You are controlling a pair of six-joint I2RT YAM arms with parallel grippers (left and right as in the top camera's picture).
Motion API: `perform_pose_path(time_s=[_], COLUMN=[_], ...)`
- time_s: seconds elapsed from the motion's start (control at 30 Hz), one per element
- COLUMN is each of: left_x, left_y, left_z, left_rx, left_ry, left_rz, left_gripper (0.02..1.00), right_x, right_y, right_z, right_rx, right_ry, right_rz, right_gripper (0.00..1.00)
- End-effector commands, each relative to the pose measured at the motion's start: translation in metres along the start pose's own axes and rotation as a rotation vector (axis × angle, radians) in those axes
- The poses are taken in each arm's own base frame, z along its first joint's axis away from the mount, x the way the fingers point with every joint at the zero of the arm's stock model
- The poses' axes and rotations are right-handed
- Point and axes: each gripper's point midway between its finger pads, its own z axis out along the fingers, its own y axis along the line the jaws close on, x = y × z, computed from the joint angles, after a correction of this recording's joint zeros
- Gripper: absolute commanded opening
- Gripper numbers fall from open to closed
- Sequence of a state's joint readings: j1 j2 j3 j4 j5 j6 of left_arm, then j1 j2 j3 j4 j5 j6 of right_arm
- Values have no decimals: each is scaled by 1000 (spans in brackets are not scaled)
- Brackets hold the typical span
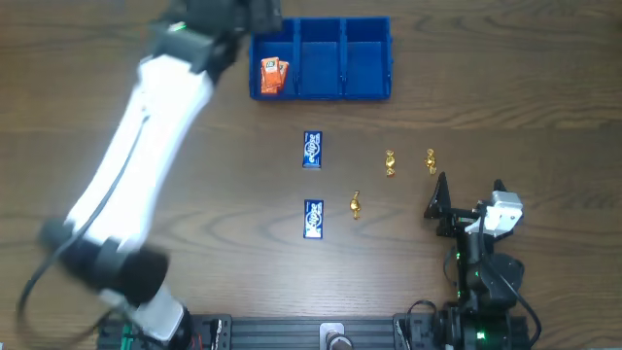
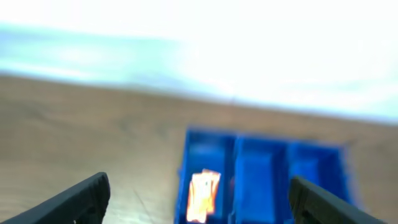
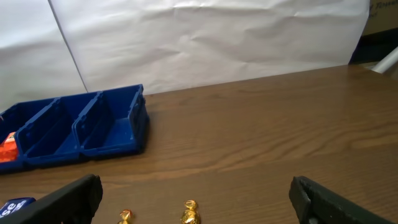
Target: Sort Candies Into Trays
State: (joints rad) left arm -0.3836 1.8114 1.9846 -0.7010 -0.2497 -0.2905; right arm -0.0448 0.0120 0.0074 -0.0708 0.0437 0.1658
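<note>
At the far side of the counter (image 1: 544, 117) stands the blue tray (image 1: 321, 58) with its three compartments in one row. The orange candy (image 1: 273, 76) lies in the left compartment; the middle and the right compartment hold nothing that I can see.

My left pincer (image 2: 199, 182) is lifted near the left end of the tray, and its fingers stand wide apart with nothing between them. From its wrist view the tray (image 2: 261, 180) is in front of it, with the orange candy (image 2: 203, 194) inside, though the view is blurred.

My right pincer (image 1: 470, 185) is low on the right side of the counter, well apart from the tray. It is also wide open and holds nothing.

The other candies lie on the bare wood between the tray and my bases. The far blue candy (image 1: 312, 150) and the near blue candy (image 1: 313, 218) are in a line in the middle. The single gold candy (image 1: 356, 205) lies just beside the near blue one. The left gold candy (image 1: 390, 162) and the right gold candy (image 1: 431, 160) lie near each other, close in front of my right pincer.
</note>
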Motion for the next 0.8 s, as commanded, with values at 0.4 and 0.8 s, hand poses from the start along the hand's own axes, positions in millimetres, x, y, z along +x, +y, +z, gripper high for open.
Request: perform_pose_path(time_s=[0.4, 0.8], left_x=[-21, 93], left_y=[100, 164], left_z=[-193, -209], left_rx=[21, -38], left_ry=[-363, -508], left_rz=[-24, 91], left_gripper=[1000, 998], right_x=[1, 1], right_y=[-2, -2], right_z=[0, 0], right_rx=[7, 7], right_ry=[3, 3], right_rz=[-10, -10], right_gripper=[998, 998])
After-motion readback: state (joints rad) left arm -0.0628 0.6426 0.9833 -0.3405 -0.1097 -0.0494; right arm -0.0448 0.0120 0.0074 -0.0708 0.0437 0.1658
